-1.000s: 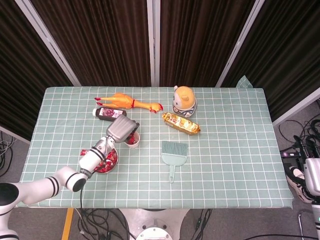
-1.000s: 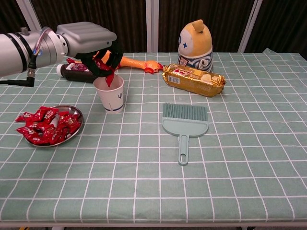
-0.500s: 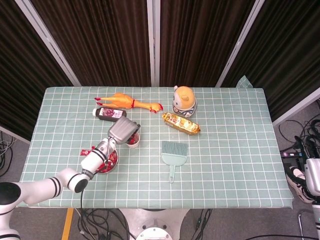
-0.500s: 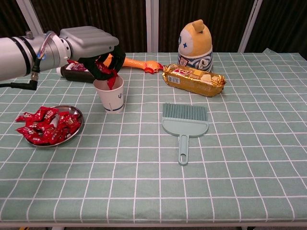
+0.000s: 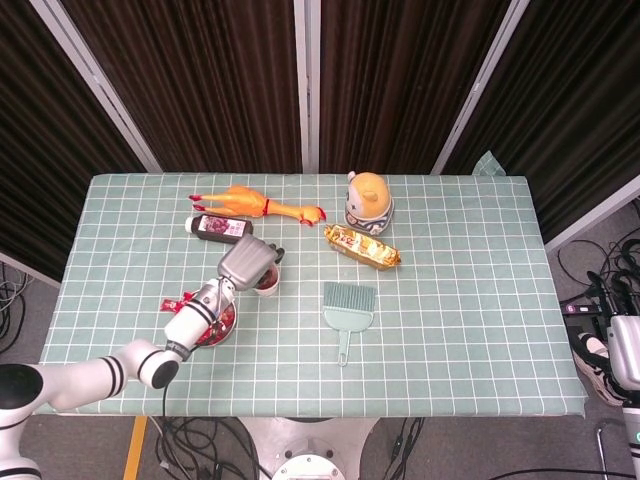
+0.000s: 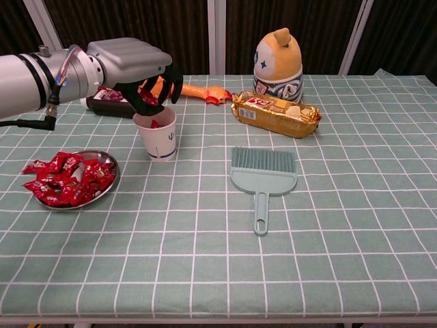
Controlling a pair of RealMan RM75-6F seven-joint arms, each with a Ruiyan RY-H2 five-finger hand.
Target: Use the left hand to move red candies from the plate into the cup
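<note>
A white paper cup (image 6: 158,140) stands left of the table's middle, with a red candy (image 6: 155,124) showing inside its rim. My left hand (image 6: 133,61) hovers right over the cup, its dark fingers (image 6: 172,80) spread apart above the rim and holding nothing that I can make out. In the head view the left hand (image 5: 248,262) covers most of the cup (image 5: 267,285). The metal plate (image 6: 113,166), piled with several red candies (image 6: 65,178), lies near the left front edge. My right hand (image 5: 625,355) hangs off the table at the far right; its fingers are visible.
Behind the cup lie a dark bottle (image 6: 102,102) and an orange rubber chicken (image 6: 198,90). A yellow round toy (image 6: 278,65) and a gold snack pack (image 6: 275,113) sit at the back right of the cup. A green hand brush (image 6: 263,174) lies mid-table.
The left hand sank slightly over the cup and its fingers spread; the red candy it pinched has dropped into the cup.
</note>
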